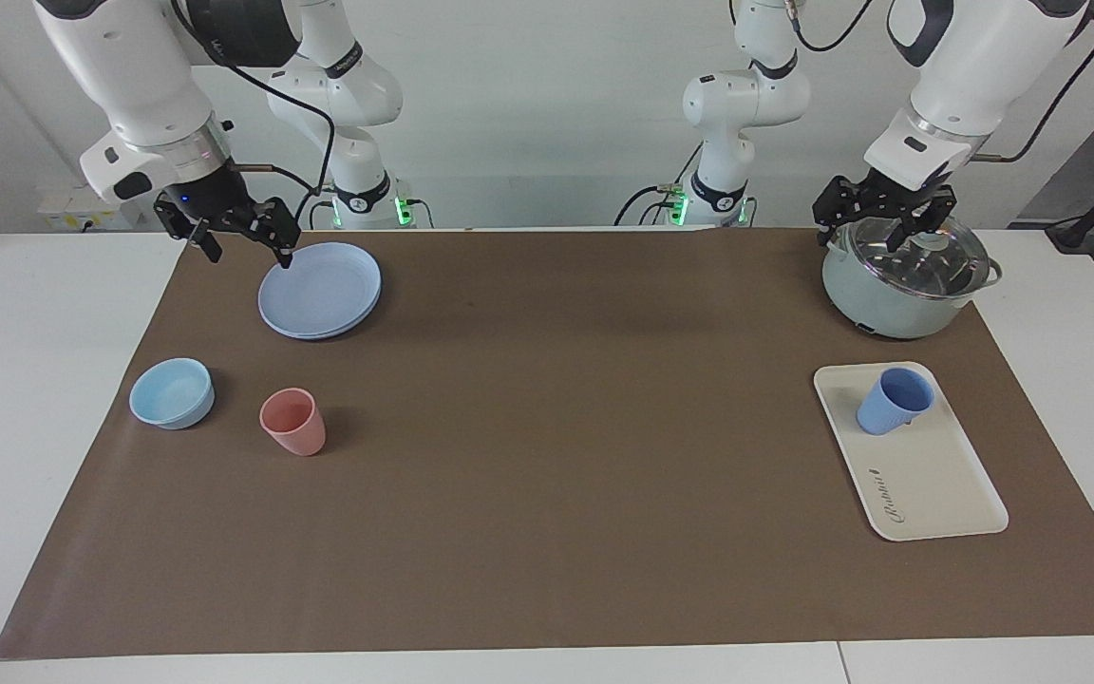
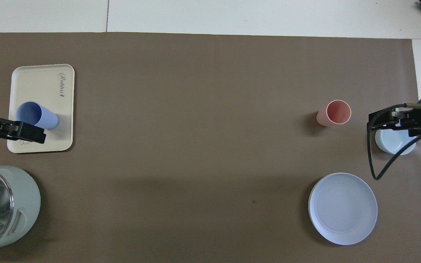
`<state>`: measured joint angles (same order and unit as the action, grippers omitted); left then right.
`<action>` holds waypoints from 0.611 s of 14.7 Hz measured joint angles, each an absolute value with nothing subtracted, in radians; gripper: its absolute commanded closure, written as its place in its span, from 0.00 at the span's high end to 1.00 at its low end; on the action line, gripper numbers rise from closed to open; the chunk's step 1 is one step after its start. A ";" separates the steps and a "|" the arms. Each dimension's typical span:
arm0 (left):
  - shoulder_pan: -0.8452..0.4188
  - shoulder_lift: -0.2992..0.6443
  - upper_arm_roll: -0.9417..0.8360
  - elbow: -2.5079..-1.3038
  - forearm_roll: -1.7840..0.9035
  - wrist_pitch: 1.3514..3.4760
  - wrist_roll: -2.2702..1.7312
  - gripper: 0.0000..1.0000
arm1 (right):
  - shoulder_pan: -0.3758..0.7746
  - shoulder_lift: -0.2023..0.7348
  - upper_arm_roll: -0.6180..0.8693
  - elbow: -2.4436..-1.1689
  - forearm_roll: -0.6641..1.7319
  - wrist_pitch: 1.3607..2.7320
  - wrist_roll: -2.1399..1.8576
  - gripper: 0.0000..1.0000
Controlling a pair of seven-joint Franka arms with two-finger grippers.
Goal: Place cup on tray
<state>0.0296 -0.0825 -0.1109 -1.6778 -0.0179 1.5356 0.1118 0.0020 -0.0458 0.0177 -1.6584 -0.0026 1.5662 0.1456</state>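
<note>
The periwinkle-blue cup [image 1: 894,401] stands upright on the cream-white tray [image 1: 936,475], at the tray's end nearer the robots, at the left arm's end of the table. It also shows in the overhead view [image 2: 37,115] on the tray [image 2: 42,84]. My left gripper [image 1: 879,228] is open and empty, raised in the air near the tray [image 2: 27,133], apart from the cup. My right gripper [image 1: 251,249] [image 2: 391,122] is open and empty, raised over the mat by the bowl and plate.
A pale green pot with a glass lid [image 1: 903,280] stands nearer the robots than the tray. At the right arm's end are a round blue plate [image 1: 320,290], a salmon-pink tumbler [image 1: 293,422] and a light-blue bowl [image 1: 172,392].
</note>
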 measured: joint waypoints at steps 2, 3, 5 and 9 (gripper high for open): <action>0.030 -0.082 -0.111 -1.678 -0.018 1.536 0.112 1.00 | 0.005 -0.046 0.020 -1.659 -0.002 1.576 0.142 1.00; 0.030 -0.083 -0.111 -1.678 -0.018 1.536 0.112 1.00 | 0.007 -0.046 0.022 -1.659 -0.001 1.580 0.142 1.00; 0.030 -0.083 -0.111 -1.678 -0.018 1.553 0.112 1.00 | 0.007 -0.046 0.027 -1.659 -0.001 1.589 0.142 1.00; 0.027 -0.083 -0.113 -1.678 -0.018 1.601 0.112 1.00 | 0.007 -0.046 0.027 -1.660 -0.001 1.592 0.142 1.00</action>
